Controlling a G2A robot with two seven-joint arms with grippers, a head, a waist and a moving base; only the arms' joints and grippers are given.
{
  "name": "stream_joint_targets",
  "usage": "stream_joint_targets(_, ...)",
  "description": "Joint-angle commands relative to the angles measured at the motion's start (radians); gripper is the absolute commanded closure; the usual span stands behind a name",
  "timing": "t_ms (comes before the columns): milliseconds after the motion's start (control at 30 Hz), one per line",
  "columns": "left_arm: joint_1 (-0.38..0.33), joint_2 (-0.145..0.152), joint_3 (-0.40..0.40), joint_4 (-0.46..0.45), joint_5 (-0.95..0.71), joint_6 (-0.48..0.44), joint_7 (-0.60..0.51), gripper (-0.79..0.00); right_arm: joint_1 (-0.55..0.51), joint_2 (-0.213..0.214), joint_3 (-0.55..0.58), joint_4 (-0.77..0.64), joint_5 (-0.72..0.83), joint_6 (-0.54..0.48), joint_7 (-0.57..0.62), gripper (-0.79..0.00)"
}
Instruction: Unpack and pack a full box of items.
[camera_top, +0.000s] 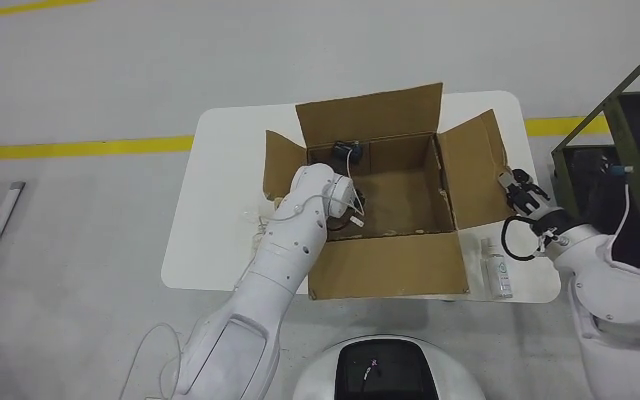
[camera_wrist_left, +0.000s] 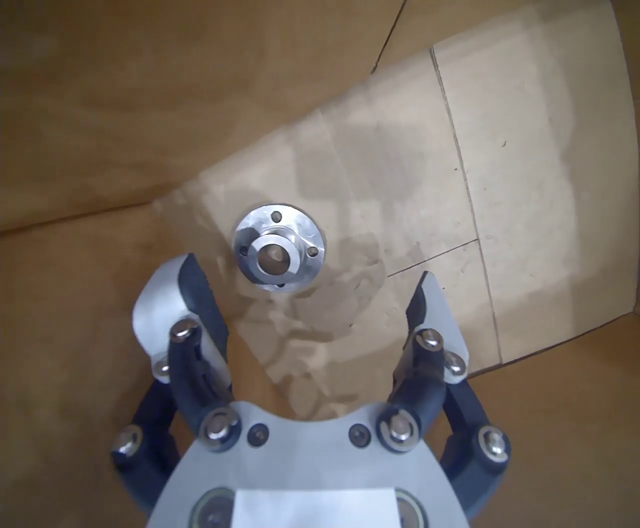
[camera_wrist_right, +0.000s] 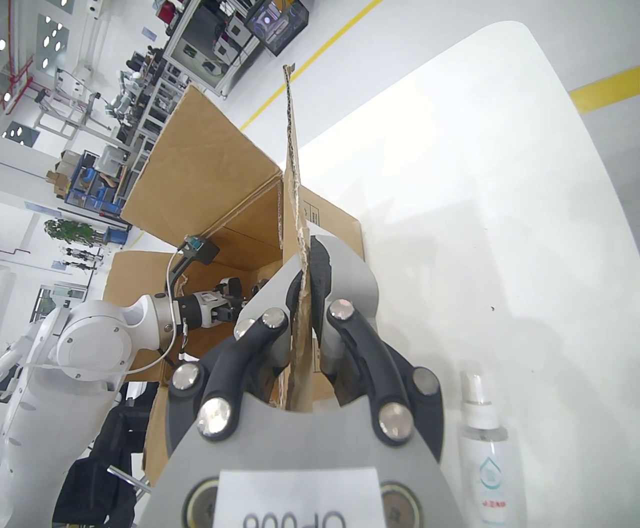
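Note:
An open cardboard box (camera_top: 400, 205) stands on the white table (camera_top: 220, 200) with its flaps spread. On the box floor lies a round silver flange (camera_wrist_left: 279, 248) with a centre bore and small bolt holes. My left gripper (camera_wrist_left: 310, 290) hangs open inside the box just short of the flange, with nothing between its fingers; in the top view the left arm (camera_top: 315, 205) dips into the box's left side. My right gripper (camera_wrist_right: 306, 272) is shut on the edge of the box's right flap (camera_wrist_right: 292, 165), seen from above at the flap's outer edge (camera_top: 520, 190).
A small clear spray bottle (camera_top: 497, 266) lies on the table by the box's front right corner, close to the right arm; it also shows beside the right gripper (camera_wrist_right: 487, 450). A dark rack (camera_top: 600, 150) stands off the table's right end.

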Motion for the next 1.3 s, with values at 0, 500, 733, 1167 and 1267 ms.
stream_joint_targets(0, -0.003, -0.003, -0.001, 0.013, -0.011, -0.008, 0.007, -0.745, -0.001, 0.002, 0.001, -0.001, 0.000, 0.002, -0.001, 0.000)
stream_joint_targets(500, -0.027, -0.023, 0.013, 0.038, -0.058, -0.099, -0.016, -0.760, -0.002, 0.014, -0.005, -0.001, 0.010, 0.006, -0.005, 0.000)
stream_joint_targets(733, -0.023, -0.027, 0.021, -0.015, -0.076, -0.146, -0.055, -0.751, 0.003, 0.019, -0.012, 0.001, 0.014, 0.009, -0.005, 0.000)
stream_joint_targets(1167, -0.022, -0.010, -0.003, 0.028, 0.012, -0.068, 0.062, -0.720, 0.001, 0.028, -0.020, -0.004, 0.022, 0.016, -0.017, 0.000)
stream_joint_targets(1267, -0.020, -0.014, -0.001, 0.047, 0.002, -0.079, 0.073, -0.711, -0.002, 0.030, -0.018, -0.006, 0.022, 0.017, -0.019, 0.000)
